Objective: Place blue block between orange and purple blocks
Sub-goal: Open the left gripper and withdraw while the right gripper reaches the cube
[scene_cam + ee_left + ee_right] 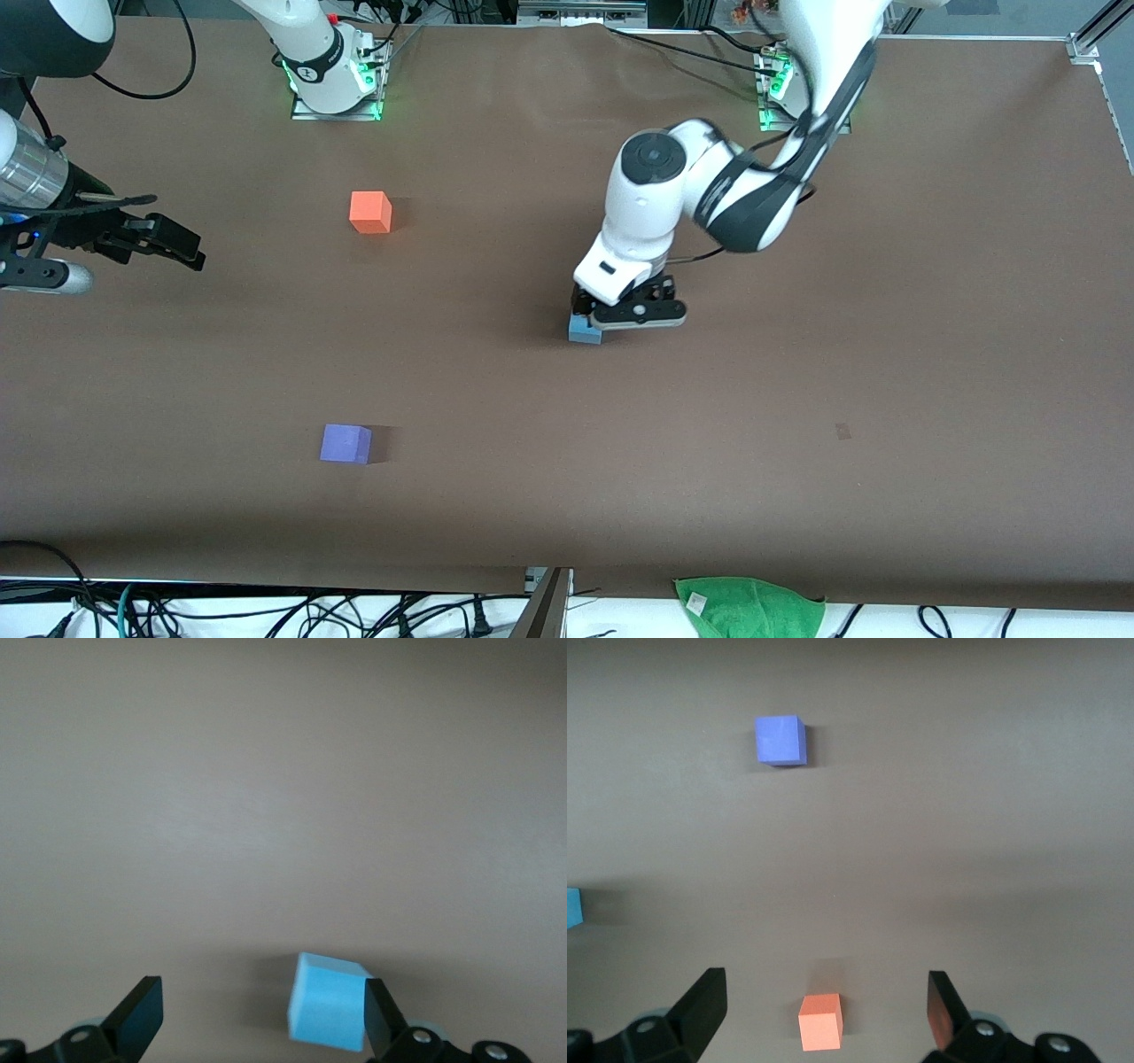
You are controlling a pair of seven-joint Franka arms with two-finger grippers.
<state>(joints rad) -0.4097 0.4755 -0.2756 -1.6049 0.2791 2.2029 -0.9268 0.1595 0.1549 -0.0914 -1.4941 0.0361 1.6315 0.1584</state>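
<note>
The blue block (583,330) sits on the brown table near its middle. My left gripper (595,321) is in the air above it and open. In the left wrist view the blue block (326,1001) lies on the table below the open jaws of my left gripper (263,1014), seen beside one finger (383,1014) and well apart from the other. The orange block (370,213) and the purple block (345,443) sit toward the right arm's end, the purple one nearer the front camera. My right gripper (177,244) waits open and empty in the air at that end. The right wrist view shows its open jaws (824,992), the orange block (820,1021), the purple block (780,740) and an edge of the blue block (572,906).
A green cloth (749,607) lies off the table's edge nearest the front camera. Cables run along that edge and by the arm bases. A small dark mark (842,431) is on the table toward the left arm's end.
</note>
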